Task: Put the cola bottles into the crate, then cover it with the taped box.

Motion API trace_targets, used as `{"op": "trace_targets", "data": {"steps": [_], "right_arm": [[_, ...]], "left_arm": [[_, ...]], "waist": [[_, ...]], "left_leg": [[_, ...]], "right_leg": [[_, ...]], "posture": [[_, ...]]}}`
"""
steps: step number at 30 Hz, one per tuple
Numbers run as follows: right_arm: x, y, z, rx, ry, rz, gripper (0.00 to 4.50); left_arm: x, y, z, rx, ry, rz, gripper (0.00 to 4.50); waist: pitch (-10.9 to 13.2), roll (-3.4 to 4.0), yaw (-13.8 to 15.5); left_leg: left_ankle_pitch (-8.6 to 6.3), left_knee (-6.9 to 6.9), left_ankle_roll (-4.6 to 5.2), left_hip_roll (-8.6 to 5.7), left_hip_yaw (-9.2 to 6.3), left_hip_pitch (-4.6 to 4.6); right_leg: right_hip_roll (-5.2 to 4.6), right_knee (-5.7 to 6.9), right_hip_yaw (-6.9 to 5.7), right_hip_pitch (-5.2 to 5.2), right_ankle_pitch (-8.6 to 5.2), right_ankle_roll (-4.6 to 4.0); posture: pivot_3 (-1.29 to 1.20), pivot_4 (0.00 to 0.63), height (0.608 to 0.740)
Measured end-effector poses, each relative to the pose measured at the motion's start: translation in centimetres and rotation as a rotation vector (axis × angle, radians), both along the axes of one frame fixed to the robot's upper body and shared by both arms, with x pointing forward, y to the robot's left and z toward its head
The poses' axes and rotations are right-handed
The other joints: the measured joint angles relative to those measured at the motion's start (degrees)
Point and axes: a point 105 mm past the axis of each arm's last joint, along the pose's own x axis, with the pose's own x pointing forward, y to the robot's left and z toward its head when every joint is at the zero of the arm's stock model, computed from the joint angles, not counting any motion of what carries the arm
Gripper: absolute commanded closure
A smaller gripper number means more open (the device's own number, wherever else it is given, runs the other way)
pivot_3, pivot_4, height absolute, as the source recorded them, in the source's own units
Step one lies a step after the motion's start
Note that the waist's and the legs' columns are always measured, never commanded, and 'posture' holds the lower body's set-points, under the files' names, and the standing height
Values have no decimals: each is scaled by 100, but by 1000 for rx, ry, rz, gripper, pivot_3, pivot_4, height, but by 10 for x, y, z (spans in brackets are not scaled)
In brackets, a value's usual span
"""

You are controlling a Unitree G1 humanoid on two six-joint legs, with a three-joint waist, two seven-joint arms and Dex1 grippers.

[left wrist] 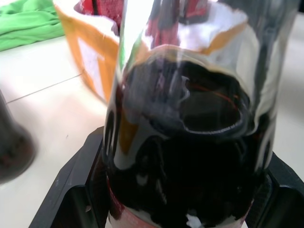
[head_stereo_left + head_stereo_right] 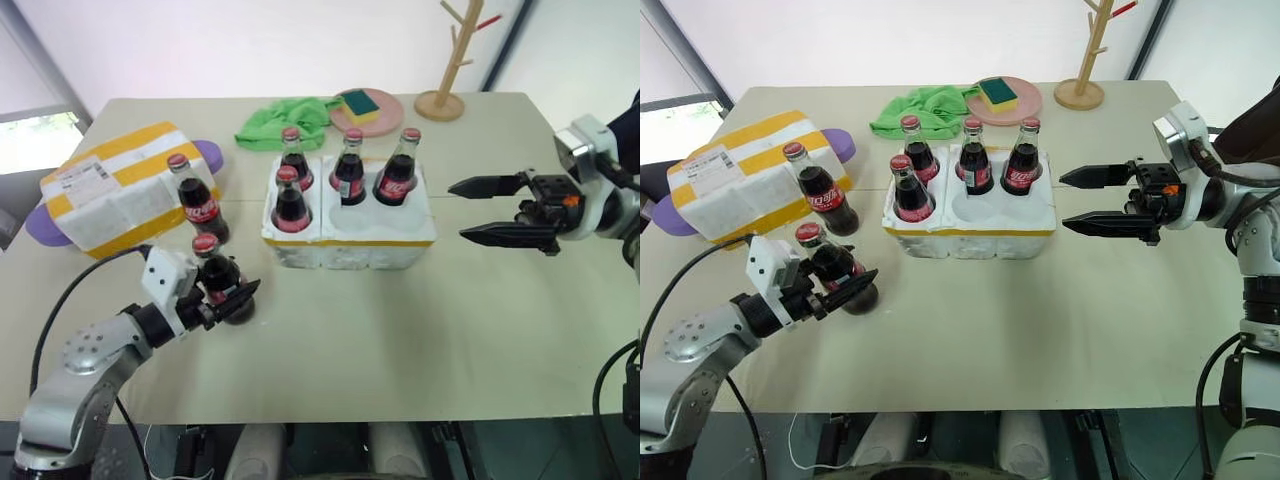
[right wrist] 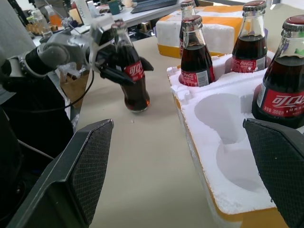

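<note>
The broad beige rectangular table [image 2: 400, 330] carries everything. On the robot's left part of it lies the large white styrofoam box with wide yellow tape stripes and a printed shipping label [image 2: 120, 190], resting partly on a flat purple object [image 2: 45, 222] that shows at both its ends. Near the table's middle stands the low white styrofoam crate with round wells and a yellow tape band round its upper rim. Four small glass cola bottles with red caps and red labels stand upright in it: three in the far row [image 2: 350, 170] and one in the near row at the left end [image 2: 290, 205], while the other two near wells are bare. A fifth bottle [image 2: 200, 200] stands on the table just in front of the taped box.

A sixth bottle [image 2: 835, 270] stands near the table's front left, and the left gripper [image 2: 232, 298] has its black fingers set on either side of the middle, clasping it; the bottle's base looks to be on or just at the table surface.

The right gripper [image 2: 480, 210] hovers to the right of the crate, apart from it, its fingers spread wide with nothing between them.

At the far edge lie a crumpled green cloth [image 2: 285, 120], a pink round plate [image 2: 385, 105] bearing a yellow-and-green sponge [image 2: 358, 103], and a small wooden branched stand [image 2: 445, 70].
</note>
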Motion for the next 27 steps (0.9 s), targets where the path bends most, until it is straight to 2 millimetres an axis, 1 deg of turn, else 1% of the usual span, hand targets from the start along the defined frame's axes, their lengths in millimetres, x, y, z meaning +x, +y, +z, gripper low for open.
{"op": "trace_targets", "data": {"steps": [2, 3, 5, 6, 8, 9, 12, 16, 19, 24, 27], "right_arm": [[0, 0, -1, 5, 0, -2, 0], [0, 1, -2, 9, 2, -2, 0], [0, 2, -5, 16, 4, -2, 0], [-1, 3, -7, 22, 8, -3, 0], [-2, 2, -11, 33, 17, -9, 0], [-2, 3, -12, 35, 16, -12, 0], [-2, 3, -12, 37, 9, -24, 0], [-4, 4, -11, 43, -3, -24, 0], [-4, 3, -10, 46, -10, -37, 0], [-6, 3, -11, 47, -17, -48, 0], [-7, 4, -11, 53, -22, -52, 0]], "left_arm": [[6, -7, 31, -10, -34, -83, 1757], [8, -13, 54, -20, -72, -133, 1757], [7, -26, 94, -41, -156, -228, 1757], [5, -33, 110, -59, -188, -272, 1757], [9, -47, 130, -103, -200, -336, 1757], [13, -53, 136, -127, -190, -352, 1757], [25, -66, 143, -162, -143, -386, 1757], [43, -80, 143, -155, -118, -401, 1757], [57, -88, 141, -156, -117, -400, 1757], [78, -112, 133, -153, -114, -417, 1757], [83, -120, 125, -147, -103, -427, 1757]], "waist": [[3, -5, 18], [4, -7, 23], [4, -7, 1], [4, -6, -9], [4, -6, -14], [4, -6, -20], [4, -6, -54], [4, -6, -49], [4, -6, -26], [5, -7, -3], [5, -7, -38]], "left_leg": [[1, 7, -1, 1, -11, -9], [2, 11, -2, 0, -15, -12], [2, 9, -2, -5, -14, -11], [2, 7, -1, -6, -12, -10], [1, 2, 0, -7, -13, -9], [1, -1, 0, -7, -15, -9], [1, -5, 0, -3, -16, -9], [1, -3, 0, -3, -14, -10], [2, -1, 0, -3, -13, -11], [2, 0, -1, -5, -14, -14], [1, -3, 0, -5, -13, -13]], "right_leg": [[0, 2, -13, 0, 3, 5], [0, 1, -17, 2, 9, 16], [-3, -5, -15, 8, 14, 28], [-3, -7, -13, 9, 14, 35], [-4, -3, -13, 6, 17, 48], [-2, -1, -14, 4, 16, 49], [5, 3, -14, -2, 16, 48], [7, 2, -11, -1, 16, 48], [7, 2, -9, -1, 16, 48], [5, -5, -10, 2, 16, 49], [5, -3, -9, -4, 16, 50]], "posture": [[0, 150, 740], [0, 150, 740], [0, 150, 740], [0, 150, 740], [0, 150, 740], [0, 150, 740], [0, 150, 740], [0, 150, 740], [0, 150, 740], [0, 150, 740], [0, 150, 740]]}}
